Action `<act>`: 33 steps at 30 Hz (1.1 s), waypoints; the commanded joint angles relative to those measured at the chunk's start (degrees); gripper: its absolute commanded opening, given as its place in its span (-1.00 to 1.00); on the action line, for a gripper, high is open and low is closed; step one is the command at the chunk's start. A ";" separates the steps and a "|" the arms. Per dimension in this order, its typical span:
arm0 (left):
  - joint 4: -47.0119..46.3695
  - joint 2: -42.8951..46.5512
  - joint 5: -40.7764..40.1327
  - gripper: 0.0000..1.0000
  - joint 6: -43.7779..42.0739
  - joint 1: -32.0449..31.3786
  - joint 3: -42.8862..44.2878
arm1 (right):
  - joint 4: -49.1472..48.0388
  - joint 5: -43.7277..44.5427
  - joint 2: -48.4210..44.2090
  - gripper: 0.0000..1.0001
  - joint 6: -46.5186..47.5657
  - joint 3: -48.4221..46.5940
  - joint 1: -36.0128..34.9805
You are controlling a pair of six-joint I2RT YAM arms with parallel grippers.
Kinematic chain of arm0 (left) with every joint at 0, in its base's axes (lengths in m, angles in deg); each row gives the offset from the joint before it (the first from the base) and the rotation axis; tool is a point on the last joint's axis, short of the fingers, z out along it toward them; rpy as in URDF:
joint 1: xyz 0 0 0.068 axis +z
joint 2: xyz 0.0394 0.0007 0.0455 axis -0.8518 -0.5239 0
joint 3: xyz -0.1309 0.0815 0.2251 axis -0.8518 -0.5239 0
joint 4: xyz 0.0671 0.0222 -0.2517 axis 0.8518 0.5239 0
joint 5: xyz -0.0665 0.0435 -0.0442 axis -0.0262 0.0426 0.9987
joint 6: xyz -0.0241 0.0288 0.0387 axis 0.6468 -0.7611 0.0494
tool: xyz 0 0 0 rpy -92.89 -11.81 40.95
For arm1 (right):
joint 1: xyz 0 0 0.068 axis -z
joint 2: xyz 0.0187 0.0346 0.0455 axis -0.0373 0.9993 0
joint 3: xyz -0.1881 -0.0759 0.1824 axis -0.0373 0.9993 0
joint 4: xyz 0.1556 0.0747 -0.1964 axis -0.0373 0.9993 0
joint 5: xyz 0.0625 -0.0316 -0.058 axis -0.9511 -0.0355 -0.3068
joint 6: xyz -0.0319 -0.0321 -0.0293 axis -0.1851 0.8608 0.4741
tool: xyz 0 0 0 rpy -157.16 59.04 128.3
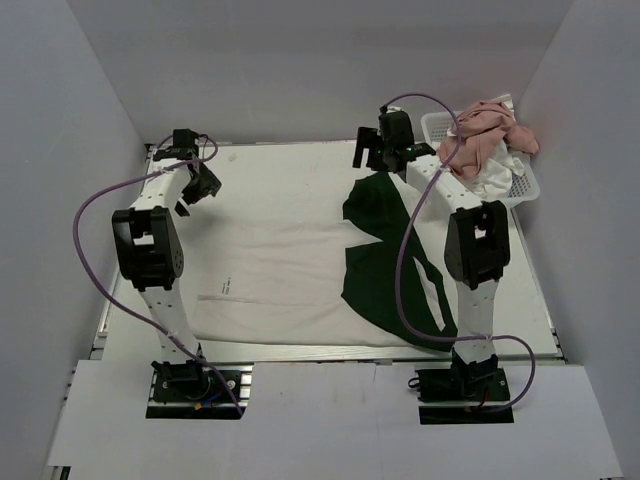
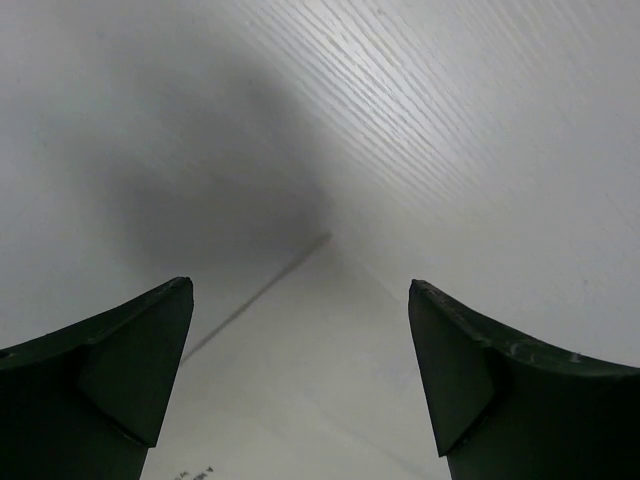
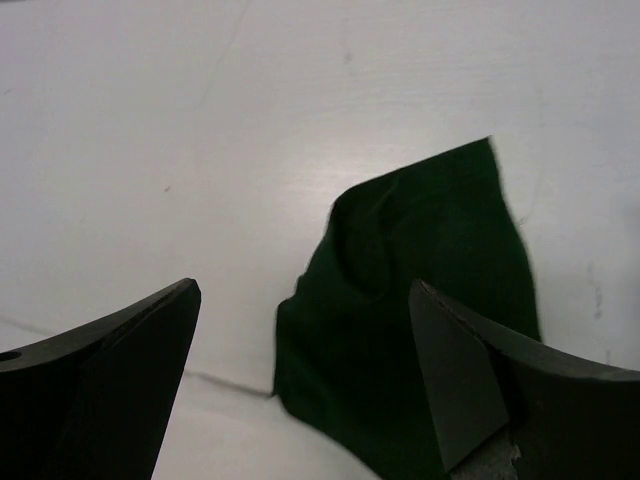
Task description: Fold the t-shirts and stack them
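A white t-shirt (image 1: pixel 280 270) with dark green sleeves (image 1: pixel 375 210) lies spread flat on the table, sleeves towards the right. My left gripper (image 1: pixel 198 188) is open and empty above the shirt's far left corner. In the left wrist view (image 2: pixel 300 290) white cloth (image 2: pixel 300 400) lies below the jaws. My right gripper (image 1: pixel 378 158) is open and empty just beyond the far green sleeve. In the right wrist view (image 3: pixel 300 288) the sleeve (image 3: pixel 420 280) lies under and between the jaws. A dusty pink shirt (image 1: pixel 490 130) and a white shirt (image 1: pixel 492 178) sit heaped in the basket.
A white latticed plastic basket (image 1: pixel 527 186) stands at the far right corner of the table. White walls enclose the table (image 1: pixel 290 165) on the left, back and right. A purple cable loops beside each arm.
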 commanded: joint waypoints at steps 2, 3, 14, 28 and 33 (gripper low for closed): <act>7.76 -4.56 -6.28 0.93 -0.14 0.65 5.84 | 8.05 1.95 7.52 0.81 3.18 -10.21 2.78; 7.15 -4.57 -7.15 0.91 0.38 0.66 5.84 | 8.93 2.39 10.75 0.81 3.88 -11.44 3.05; -4.10 -11.68 3.90 0.74 -2.15 0.13 8.30 | 3.67 2.31 17.99 0.81 6.60 -16.64 6.48; -4.36 -17.41 9.71 -0.04 -3.91 0.13 5.68 | 2.61 2.13 21.07 0.81 8.72 -17.52 8.15; -3.75 -15.64 8.40 -0.23 -3.92 -0.39 1.63 | 2.52 2.66 21.68 0.81 8.37 -17.78 8.06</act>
